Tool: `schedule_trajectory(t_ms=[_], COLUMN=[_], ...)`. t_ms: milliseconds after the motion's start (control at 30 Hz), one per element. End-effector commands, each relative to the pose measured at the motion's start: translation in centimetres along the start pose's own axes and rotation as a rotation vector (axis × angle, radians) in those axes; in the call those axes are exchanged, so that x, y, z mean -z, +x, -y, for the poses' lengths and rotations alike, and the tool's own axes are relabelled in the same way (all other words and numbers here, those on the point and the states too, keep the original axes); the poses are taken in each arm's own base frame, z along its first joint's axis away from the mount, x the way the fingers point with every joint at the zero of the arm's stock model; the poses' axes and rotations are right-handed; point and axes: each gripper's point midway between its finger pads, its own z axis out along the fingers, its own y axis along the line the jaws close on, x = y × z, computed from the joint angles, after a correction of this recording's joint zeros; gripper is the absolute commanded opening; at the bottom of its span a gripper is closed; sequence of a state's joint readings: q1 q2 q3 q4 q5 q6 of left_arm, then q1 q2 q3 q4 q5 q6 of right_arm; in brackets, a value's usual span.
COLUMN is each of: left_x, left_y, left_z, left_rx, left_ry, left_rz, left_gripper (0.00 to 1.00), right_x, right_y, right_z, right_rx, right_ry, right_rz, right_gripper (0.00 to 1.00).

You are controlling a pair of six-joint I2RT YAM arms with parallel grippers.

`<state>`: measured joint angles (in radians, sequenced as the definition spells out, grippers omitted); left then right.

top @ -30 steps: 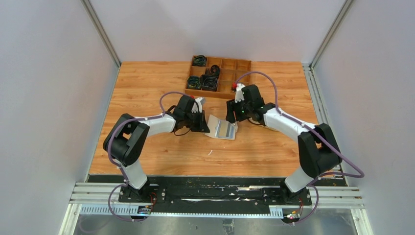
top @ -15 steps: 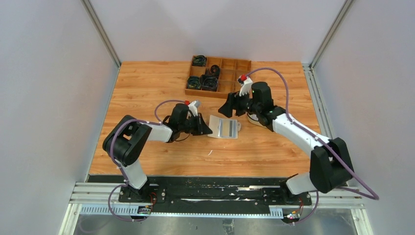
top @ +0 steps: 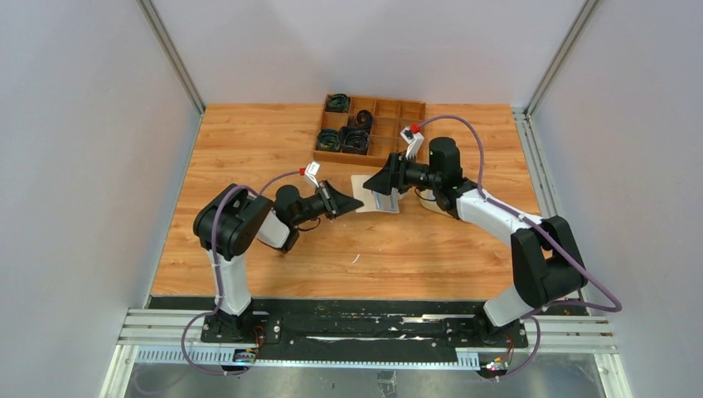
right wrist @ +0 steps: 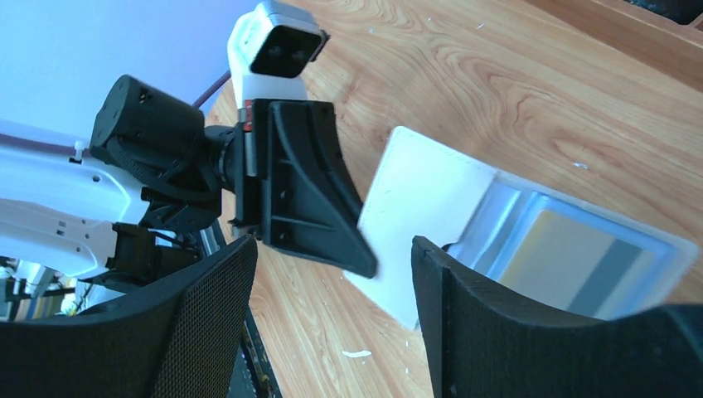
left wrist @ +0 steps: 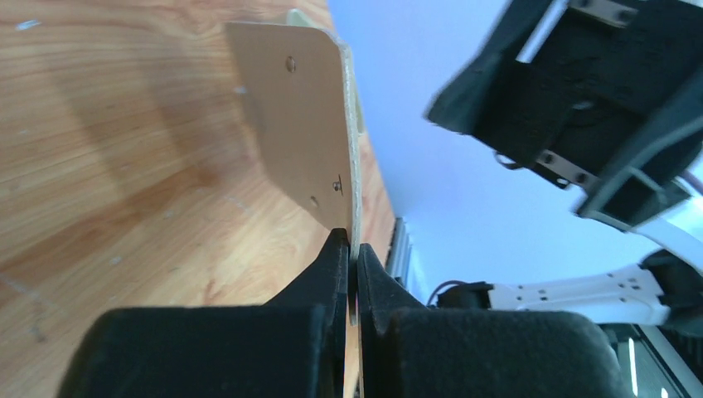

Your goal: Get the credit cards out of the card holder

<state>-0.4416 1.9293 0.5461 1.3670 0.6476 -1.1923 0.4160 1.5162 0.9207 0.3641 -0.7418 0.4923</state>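
The card holder (top: 378, 201) is held open in the air over mid-table, by its left edge. In the left wrist view its tan outer flap (left wrist: 298, 124) stands up with snap studs showing. My left gripper (top: 346, 202) is shut on that flap's edge, seen in the left wrist view (left wrist: 350, 245). In the right wrist view the holder's pale inside (right wrist: 423, 195) holds the credit cards (right wrist: 572, 257), yellow and grey-blue, still in their slot. My right gripper (top: 383, 182) is open and empty, hovering just above and behind the holder, with its fingers spread in the right wrist view (right wrist: 333, 245).
A brown wooden compartment box (top: 412, 111) with black cable coils stands at the back of the table, just behind my right gripper. A small white scrap (top: 355, 259) lies on the wood in front. Grey walls close in both sides.
My left gripper has turned and raised the holder by its left edge, drawing the holder a little toward the back. My right gripper has swung left and up over the holder, still open.
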Motion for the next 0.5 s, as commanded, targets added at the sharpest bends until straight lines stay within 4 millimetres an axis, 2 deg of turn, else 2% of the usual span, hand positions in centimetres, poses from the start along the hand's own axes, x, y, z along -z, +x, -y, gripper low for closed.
schedule_trajectory(t_ms=[0,133,467], left_x=[0.3,0.2,0.3], left_y=[-1.4,-1.7,-2.1], left_z=[5.7,6.5,8.0], left_rx=[-0.086,-0.093,-0.110], left_ry=[0.195,0.216,0.251], left_rz=[0.035,0.036,0.036], left_gripper=[0.00,0.00,0.00], right_x=[0.4,0.1,-0.3], right_y=[0.0,0.5,0.3], right_z=[0.6,1.2,1.0], right_rx=[-0.048,-0.083,-0.109], right_ry=[-0.023,-0.025,-0.073], right_rz=[0.022,0.010,0.016], right_gripper=[0.72,0.68,0.53])
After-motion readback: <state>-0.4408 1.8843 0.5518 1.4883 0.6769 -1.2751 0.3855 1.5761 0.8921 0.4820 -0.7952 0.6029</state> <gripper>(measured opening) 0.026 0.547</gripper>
